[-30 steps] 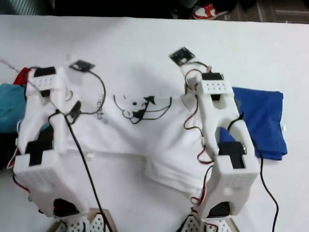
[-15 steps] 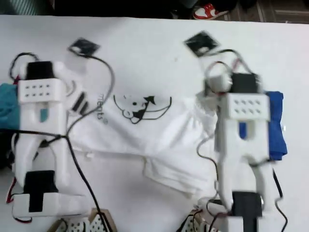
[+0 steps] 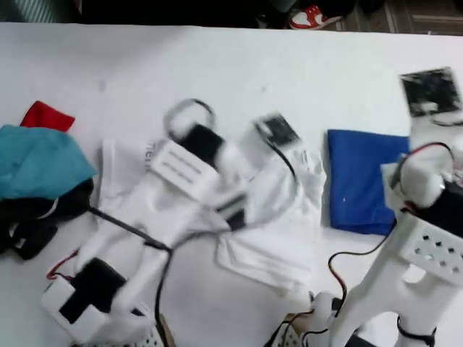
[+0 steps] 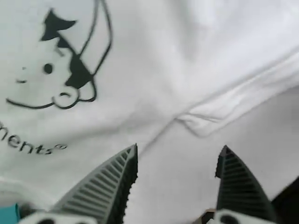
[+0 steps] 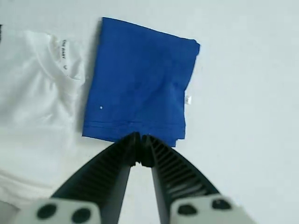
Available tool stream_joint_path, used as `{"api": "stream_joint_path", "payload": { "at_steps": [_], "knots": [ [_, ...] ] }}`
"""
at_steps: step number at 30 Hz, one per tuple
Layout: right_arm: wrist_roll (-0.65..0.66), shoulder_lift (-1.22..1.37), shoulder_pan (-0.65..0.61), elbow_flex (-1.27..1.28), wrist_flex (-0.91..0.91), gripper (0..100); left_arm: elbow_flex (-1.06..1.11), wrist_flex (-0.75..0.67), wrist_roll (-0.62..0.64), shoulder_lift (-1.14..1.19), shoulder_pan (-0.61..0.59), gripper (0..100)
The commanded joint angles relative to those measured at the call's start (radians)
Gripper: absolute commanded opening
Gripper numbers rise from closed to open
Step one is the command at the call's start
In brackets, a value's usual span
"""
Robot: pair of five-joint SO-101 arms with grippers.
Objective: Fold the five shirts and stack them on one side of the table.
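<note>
A white shirt [image 3: 278, 224] with a black cartoon print [image 4: 70, 74] lies rumpled at the table's middle. My left arm [image 3: 181, 170] stretches slantwise across it. My left gripper [image 4: 180, 151] hangs open just above the white cloth near a folded seam, with nothing between its fingers. A folded blue shirt [image 3: 358, 181] lies to the right of the white one. My right gripper [image 5: 139, 140] is shut and empty, raised over the near edge of the blue shirt [image 5: 140, 79]. The right arm [image 3: 423, 246] stands at the table's right edge.
A pile of a teal shirt [image 3: 40, 159], a red shirt [image 3: 45, 116] and a black shirt [image 3: 36, 217] sits at the left edge. Bare white table [image 3: 239, 65] stretches along the far side. Black cables trail from both arms over the near edge.
The left arm has swung right, across the white shirt. The right arm has pulled back to the right, uncovering the blue shirt. The teal and red shirts now show at the left.
</note>
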Motion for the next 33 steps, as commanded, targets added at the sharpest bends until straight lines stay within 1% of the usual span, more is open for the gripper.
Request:
{"api": "stream_joint_path", "payload": {
  "at_steps": [1, 5, 12, 21, 23, 27, 29, 33],
  "knots": [
    [0.000, -0.038, 0.074, -0.034, 0.022, 1.8, 0.048, -0.064, 0.051, 0.024, 0.137, 29],
    [0.000, -0.062, 0.105, -0.034, 0.028, 1.8, 0.051, -0.110, 0.084, 0.122, 0.240, 29],
    [0.000, -0.077, 0.108, -0.034, 0.028, 1.8, 0.052, -0.149, 0.083, 0.248, 0.338, 29],
    [0.000, -0.077, 0.108, -0.034, 0.028, 1.8, 0.052, -0.282, 0.077, 0.404, 0.334, 29],
    [0.000, -0.077, 0.107, -0.034, 0.028, 1.8, 0.037, -0.287, 0.077, 0.429, 0.332, 29],
    [0.000, -0.077, 0.107, -0.034, 0.028, 1.8, -0.040, -0.252, 0.081, 0.498, 0.326, 29],
    [0.000, -0.077, 0.105, -0.034, 0.028, 1.8, -0.071, -0.250, 0.081, 0.552, 0.329, 26],
    [0.000, -0.077, 0.107, -0.034, 0.028, 1.8, -0.155, -0.224, 0.077, 0.633, 0.329, 13]
  ]
}}
